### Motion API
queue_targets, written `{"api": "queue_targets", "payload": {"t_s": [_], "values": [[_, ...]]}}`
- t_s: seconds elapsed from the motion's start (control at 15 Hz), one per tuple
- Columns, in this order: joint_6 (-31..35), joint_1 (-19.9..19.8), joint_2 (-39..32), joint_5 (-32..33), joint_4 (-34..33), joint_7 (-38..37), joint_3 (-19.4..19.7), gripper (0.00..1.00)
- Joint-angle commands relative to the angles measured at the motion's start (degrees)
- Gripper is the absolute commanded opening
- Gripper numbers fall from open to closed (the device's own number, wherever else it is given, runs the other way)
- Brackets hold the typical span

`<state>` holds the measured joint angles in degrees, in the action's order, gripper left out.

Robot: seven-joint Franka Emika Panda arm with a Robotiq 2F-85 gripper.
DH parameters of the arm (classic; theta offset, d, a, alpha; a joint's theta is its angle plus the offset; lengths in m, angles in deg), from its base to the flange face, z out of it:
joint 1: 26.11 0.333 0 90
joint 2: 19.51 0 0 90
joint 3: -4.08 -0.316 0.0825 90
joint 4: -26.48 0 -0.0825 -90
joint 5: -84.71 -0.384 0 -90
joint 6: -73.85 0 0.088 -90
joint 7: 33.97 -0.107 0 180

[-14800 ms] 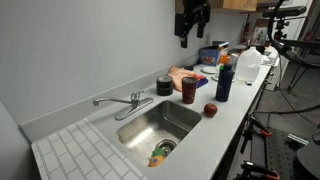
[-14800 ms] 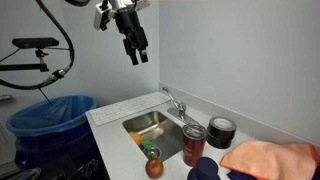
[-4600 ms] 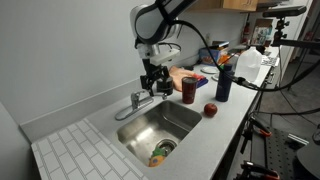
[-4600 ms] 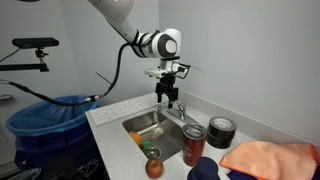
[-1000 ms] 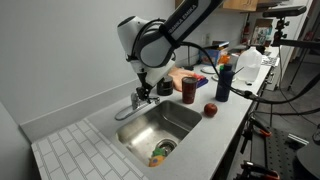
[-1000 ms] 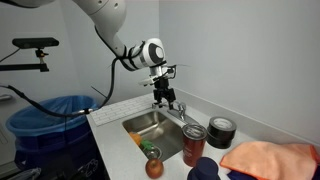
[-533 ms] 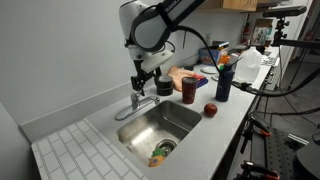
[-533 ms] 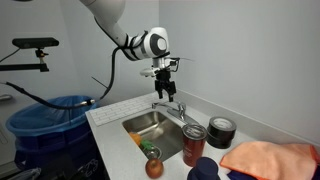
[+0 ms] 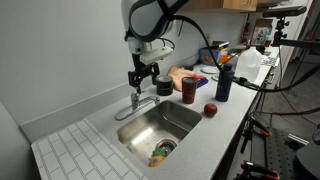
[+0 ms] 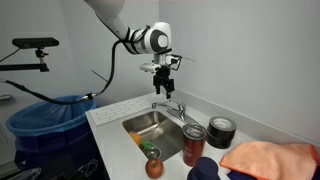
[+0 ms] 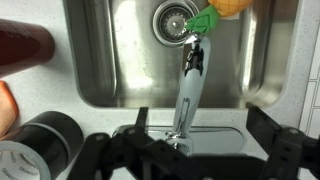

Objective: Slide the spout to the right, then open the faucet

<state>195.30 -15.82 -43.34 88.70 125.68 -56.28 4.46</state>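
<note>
The chrome faucet (image 9: pixel 136 101) stands at the back rim of the sink (image 9: pixel 185 113). It also shows in the other exterior view (image 10: pixel 172 106). Its slim spout (image 9: pixel 124 112) angles out over the basin. In the wrist view the spout (image 11: pixel 190 80) runs from the faucet body (image 11: pixel 178 135) toward the drain. My gripper (image 9: pixel 141 78) hangs just above the faucet, open and empty, as both exterior views show (image 10: pixel 165 88). In the wrist view the gripper (image 11: pixel 185 152) has its fingers (image 11: pixel 272 142) wide apart on either side of the faucet base.
On the counter stand a dark red can (image 9: pixel 189 89), a black tape roll (image 9: pixel 164 86), a blue bottle (image 9: pixel 224 78), a red apple (image 9: pixel 210 110) and an orange cloth (image 10: pixel 265 158). Green and orange items (image 11: pixel 206 18) lie by the drain. A blue bin (image 10: pixel 55 115) stands beside the counter.
My gripper has come down from high up to a little above the faucet. The spout has swung from the tiled board's side out over the basin.
</note>
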Motion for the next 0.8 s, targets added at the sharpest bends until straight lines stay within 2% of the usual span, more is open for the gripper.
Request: {"api": "queue_targets", "payload": {"t_s": [0.0,0.07,0.13,0.33,0.73], "values": [[1.3,0.2,-5.5,-1.7,-4.4,-0.7,-1.4,1.0],[1.1,0.5,-5.7,-1.4,-4.7,-1.7,-1.3,1.0],[0.5,0.0,-1.6,-0.3,-1.0,-0.5,-0.8,1.0],[1.2,0.8,-4.9,-0.4,-2.9,-1.3,-1.0,1.0],[1.2,0.8,-5.5,-0.4,-3.9,-1.3,-1.0,1.0]]}}
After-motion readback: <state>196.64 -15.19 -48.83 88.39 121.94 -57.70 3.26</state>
